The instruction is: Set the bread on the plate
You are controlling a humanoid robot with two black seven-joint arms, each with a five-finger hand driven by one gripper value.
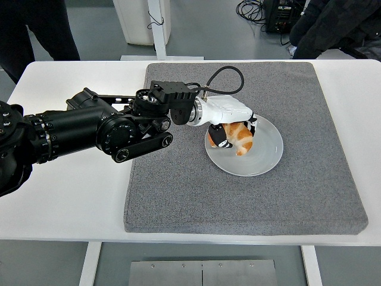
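An orange-brown piece of bread (240,138) is held low over the left half of a round white plate (265,156), its lower end touching or nearly touching the plate's surface. My left hand (233,132), white with black fingers, is shut on the bread from above and from the left. The black left arm reaches in from the left edge across the grey mat. My right arm does not show.
The plate lies on a grey mat (297,190) that covers most of the white table (65,196). People in dark clothes stand at the top left (36,30) and top right (333,27). Cables lie on the floor behind.
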